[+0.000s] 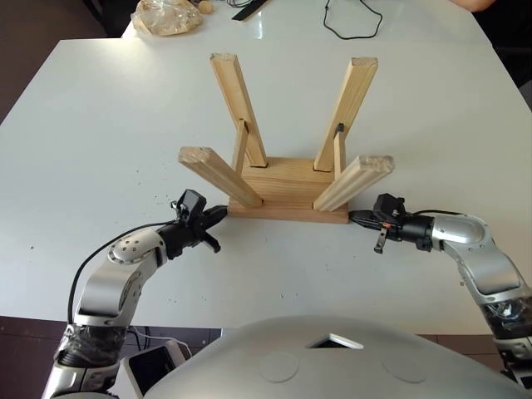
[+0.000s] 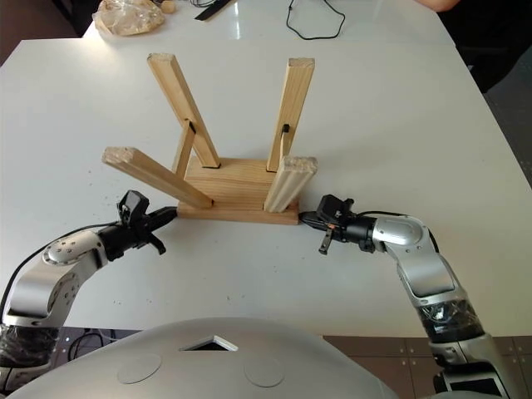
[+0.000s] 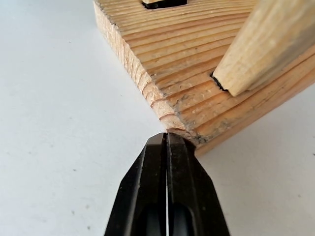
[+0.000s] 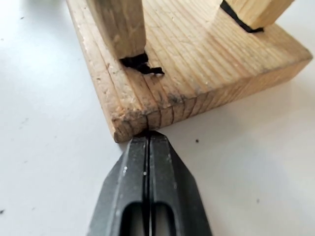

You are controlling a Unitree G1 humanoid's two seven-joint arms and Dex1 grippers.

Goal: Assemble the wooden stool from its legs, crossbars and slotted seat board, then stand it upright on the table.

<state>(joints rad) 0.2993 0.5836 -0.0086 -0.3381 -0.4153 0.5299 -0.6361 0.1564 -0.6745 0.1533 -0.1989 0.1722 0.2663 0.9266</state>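
One stool (image 1: 287,166): is sitting upside down around the middle of the desk (image 1: 100,125), somewhat closer to the near edge than to the far one.
One seat board (image 1: 287,195): is lying flat on the desk, its long axis running left to right, parallel to the near edge.
Four legs (image 1: 237,96): are rising out of the seat board and splaying outward; two are leaning toward the far edge and two toward the near corners.
Two crossbars (image 1: 241,148): are showing as thin sticks, one slanting up beside each far leg, left and right.
Left tool (image 1: 223,213): is lying low over the desk with its fingers pressed together, gripping nothing; its tip is touching the seat board's near left corner.
Right tool (image 1: 356,217): is likewise pinched closed and empty, its tip meeting the seat board's near right corner.
One plastic bag (image 1: 169,17): is lying crumpled at the far edge, toward the left corner, well apart from the stool.
One black cable (image 1: 353,21): is looping along the far edge, to the right of the plastic bag.
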